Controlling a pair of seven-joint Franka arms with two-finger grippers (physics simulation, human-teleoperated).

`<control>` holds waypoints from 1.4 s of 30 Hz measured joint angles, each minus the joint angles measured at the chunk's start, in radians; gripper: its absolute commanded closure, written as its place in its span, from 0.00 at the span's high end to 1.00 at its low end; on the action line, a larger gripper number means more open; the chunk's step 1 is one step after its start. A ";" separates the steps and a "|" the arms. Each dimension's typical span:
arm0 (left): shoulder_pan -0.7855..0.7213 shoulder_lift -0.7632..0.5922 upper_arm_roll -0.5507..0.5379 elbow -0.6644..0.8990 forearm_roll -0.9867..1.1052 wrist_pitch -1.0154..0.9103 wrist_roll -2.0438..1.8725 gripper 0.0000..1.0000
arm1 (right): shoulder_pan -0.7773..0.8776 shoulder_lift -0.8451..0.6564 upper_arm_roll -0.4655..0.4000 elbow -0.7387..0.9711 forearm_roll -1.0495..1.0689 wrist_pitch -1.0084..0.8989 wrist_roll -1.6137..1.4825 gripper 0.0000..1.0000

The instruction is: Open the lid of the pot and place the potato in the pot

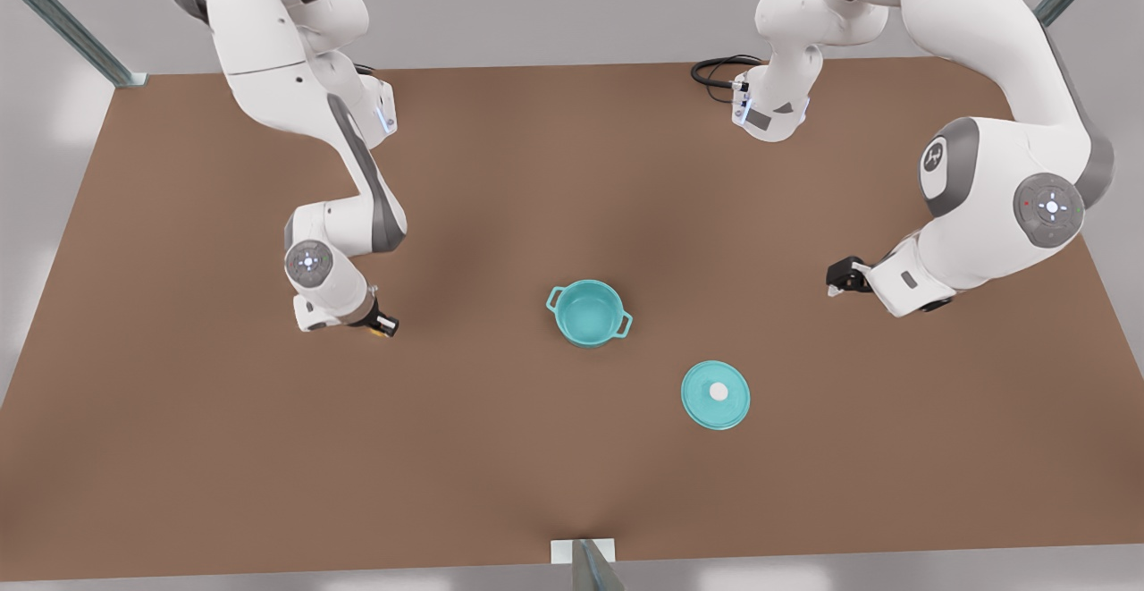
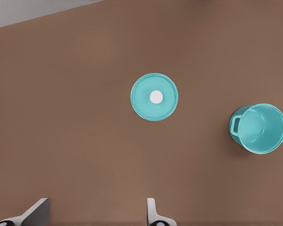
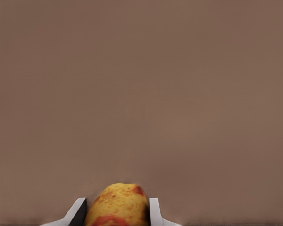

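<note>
The teal pot [image 1: 589, 311] stands uncovered at the table's middle, its inside bare; it also shows as pot [image 2: 260, 128]. The pot lid [image 1: 716, 394], a flat teal disc with a white knob, lies on the table nearer the front edge, toward the front view's right of the pot, also seen as lid [image 2: 154, 97]. The yellow-orange potato [image 3: 118, 206] sits between the fingers of my right gripper [image 3: 116, 205]. That gripper [image 1: 382, 324] hangs low at the front view's left of the pot. My left gripper [image 1: 838, 280] is open and holds nothing, off at the front view's right, with its fingers [image 2: 152, 213] spread wide.
A brown table [image 1: 179, 448] carries everything. A black cable [image 1: 715, 71] loops near the back edge. Metal frame posts stand at the back corners [image 1: 63, 23] and at the front edge's middle [image 1: 585, 560].
</note>
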 measured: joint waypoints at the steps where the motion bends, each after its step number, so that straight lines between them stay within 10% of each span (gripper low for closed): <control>1: -0.004 0.000 0.000 0.000 0.000 0.000 -0.001 1.00 | 0.012 -0.001 0.001 0.007 0.000 -0.007 0.009 0.50; 22: -0.023 -0.011 0.002 0.001 0.003 -0.003 -0.032 1.00 | 0.234 0.001 0.089 0.142 0.012 -0.138 0.262 0.50; 42: -0.026 -0.005 -0.001 -0.006 0.001 -0.009 -0.049 1.00 | 0.415 0.299 0.088 0.618 0.084 -0.214 0.555 0.51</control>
